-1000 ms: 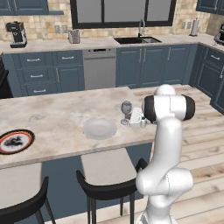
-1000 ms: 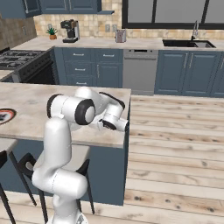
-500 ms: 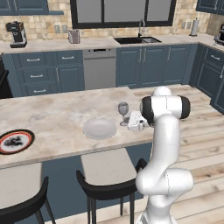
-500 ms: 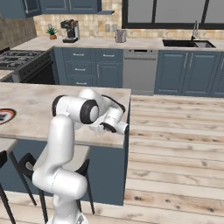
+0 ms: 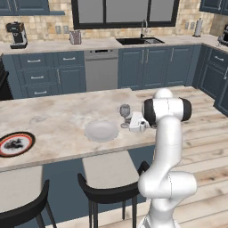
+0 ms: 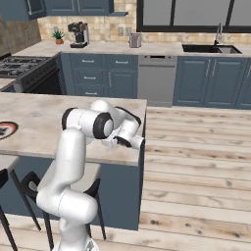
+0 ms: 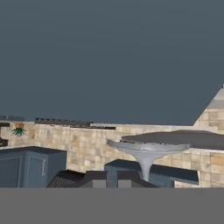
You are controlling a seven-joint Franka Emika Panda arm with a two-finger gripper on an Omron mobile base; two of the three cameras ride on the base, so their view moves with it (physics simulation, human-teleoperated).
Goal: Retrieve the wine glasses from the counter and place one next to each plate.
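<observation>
A clear wine glass (image 5: 125,114) stands upright at the island counter (image 5: 53,116), just right of the plain pale plate (image 5: 101,131). My gripper (image 5: 131,121) reaches in level from the right and is shut on the wine glass. In the hand view the glass's foot and stem (image 7: 146,152) sit close in front of the hand, and that picture is upside down. The patterned plate (image 5: 15,143) with its red-orange rim lies far left near the front edge, also seen as the plate (image 6: 5,130). The second wine glass is out of view.
Two dark bar stools (image 5: 109,178) stand under the island's front edge. The island's right end (image 6: 139,147) is just beside the hand. A back counter carries a sink (image 5: 139,41), a coffee machine (image 5: 17,34) and a stove (image 6: 14,61).
The hand has carried the wine glass a little to the left, closer to the pale plate, and slightly lower. The base and the plates have not moved.
</observation>
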